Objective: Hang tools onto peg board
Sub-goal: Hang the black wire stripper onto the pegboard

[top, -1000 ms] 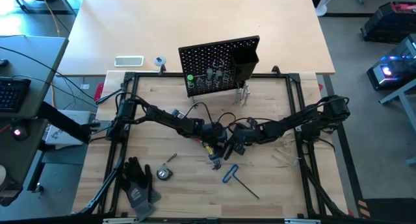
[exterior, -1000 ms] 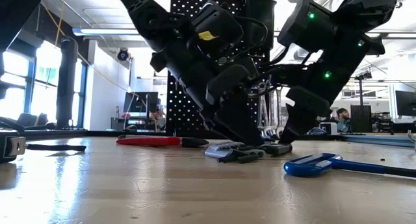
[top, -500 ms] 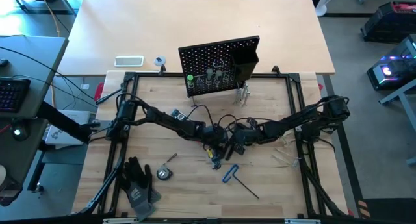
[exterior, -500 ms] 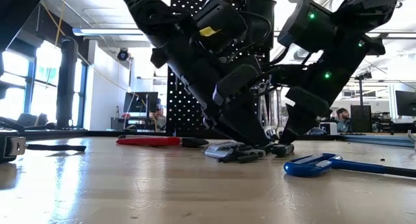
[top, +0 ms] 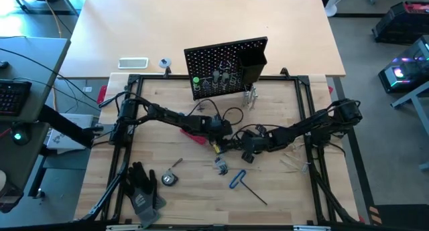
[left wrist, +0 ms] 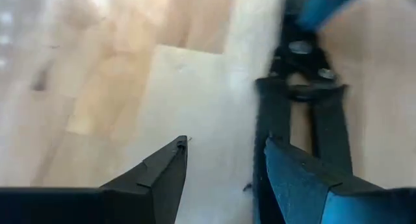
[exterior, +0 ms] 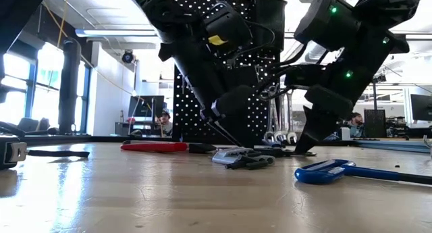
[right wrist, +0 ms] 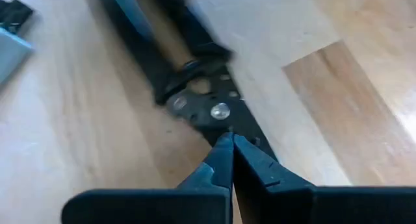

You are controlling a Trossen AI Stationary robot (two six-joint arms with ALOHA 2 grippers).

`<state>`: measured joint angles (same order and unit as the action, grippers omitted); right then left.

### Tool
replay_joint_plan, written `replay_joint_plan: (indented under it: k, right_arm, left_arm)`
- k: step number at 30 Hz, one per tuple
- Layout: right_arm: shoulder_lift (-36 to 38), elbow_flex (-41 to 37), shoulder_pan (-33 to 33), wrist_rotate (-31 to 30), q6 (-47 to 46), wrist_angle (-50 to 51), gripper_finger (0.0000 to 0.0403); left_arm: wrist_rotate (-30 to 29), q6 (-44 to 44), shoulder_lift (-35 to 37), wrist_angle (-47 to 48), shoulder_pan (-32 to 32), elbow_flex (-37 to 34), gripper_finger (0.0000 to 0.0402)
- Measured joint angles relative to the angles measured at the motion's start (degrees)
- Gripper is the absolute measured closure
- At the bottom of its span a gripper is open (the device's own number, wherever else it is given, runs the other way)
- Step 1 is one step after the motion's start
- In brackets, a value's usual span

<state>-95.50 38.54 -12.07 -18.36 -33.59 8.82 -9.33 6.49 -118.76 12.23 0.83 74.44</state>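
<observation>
Gloves: pair of black fabric work gloves (top: 142, 188) lying on the wooden desk (top: 167, 104), near its front left corner.
Left end effector: (left wrist: 224, 162) low over the middle of the desk, fingers spread apart and holding nothing; one finger (left wrist: 296, 175) sits over a handle of the black steel pliers (left wrist: 302, 113), the other finger over bare wood beside them.
Pliers: flat on the desk between the two arms.
Hex key: blue-handled metal hex key (top: 242, 183) lying on the desk toward the front, apart from both arms.
Peg board: black upright perforated panel (top: 221, 63) at the back of the desk, with a green-handled screwdriver (top: 196, 84), silver wrenches (exterior: 278, 121) and a black box bin (top: 253, 65) on it.
Right end effector: (right wrist: 232, 149) fingers pressed together, empty, tips touching the pliers by their pivot.
</observation>
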Motion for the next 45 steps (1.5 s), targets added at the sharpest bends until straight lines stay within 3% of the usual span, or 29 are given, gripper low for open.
replay_joint_plan:
  k: [9, 27, 31, 36, 45]
  right_arm:
    - [0.0, 0.0, -1.1, 0.0, -1.1, -0.2, 0.0403]
    - [-0.1, -0.1, -1.1, -0.5, -1.1, -0.7, 0.0403]
    - [-0.1, -0.1, -1.1, -0.5, -1.1, -1.1, 0.0403]
    - [-0.1, -0.1, -1.1, -0.6, -1.1, -1.3, 0.0403]
    - [0.2, -0.1, -1.1, -1.0, -1.0, -1.3, 0.0403]
  left_arm:
    - [0.2, -7.6, 2.3, 4.4, 0.0, 2.9, 0.0206]
    - [11.7, -9.0, -1.8, 5.4, 2.0, 3.1, 0.0212]
    - [8.9, -10.4, -2.9, 5.5, 1.9, 3.3, 0.0244]
    - [7.0, -14.2, -3.7, 5.8, 1.8, 3.2, 0.0342]
    - [2.3, -17.5, -3.0, 4.5, 0.2, 3.1, 0.0348]
